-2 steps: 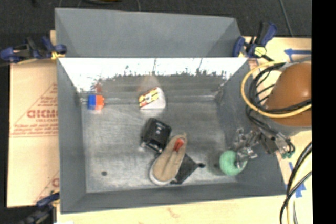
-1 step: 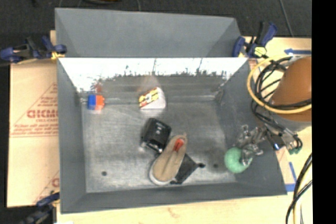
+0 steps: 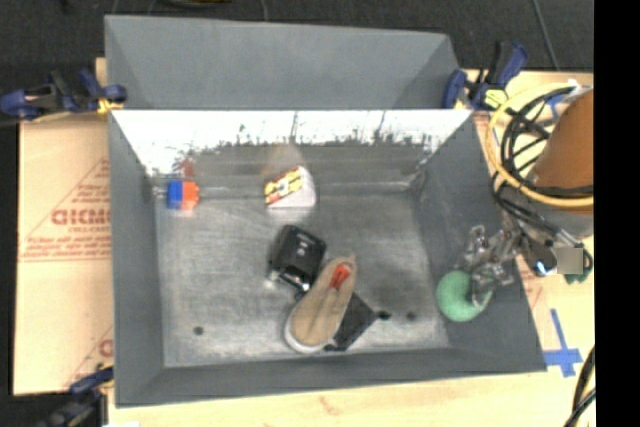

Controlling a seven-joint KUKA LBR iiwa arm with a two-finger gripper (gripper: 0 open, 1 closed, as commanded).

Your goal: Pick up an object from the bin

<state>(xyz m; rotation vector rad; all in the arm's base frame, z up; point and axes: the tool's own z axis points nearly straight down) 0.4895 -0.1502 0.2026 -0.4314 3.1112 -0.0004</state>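
Note:
My gripper (image 3: 484,267) is at the right side of the bin, low against the right wall. Its fingertips are right above a small green ball (image 3: 458,297) that lies at the foot of that wall; I cannot tell if they touch it. Left of the ball, at the front middle, lies a beige shoe-like thing (image 3: 318,310) with an orange tag and a black strap. A black boxy object (image 3: 296,256) sits just behind it.
A white block with a red and yellow label (image 3: 289,187) lies near the back wall. A small blue and orange piece (image 3: 181,194) sits at the back left. The arm with its orange cover and cables hangs over the right rim.

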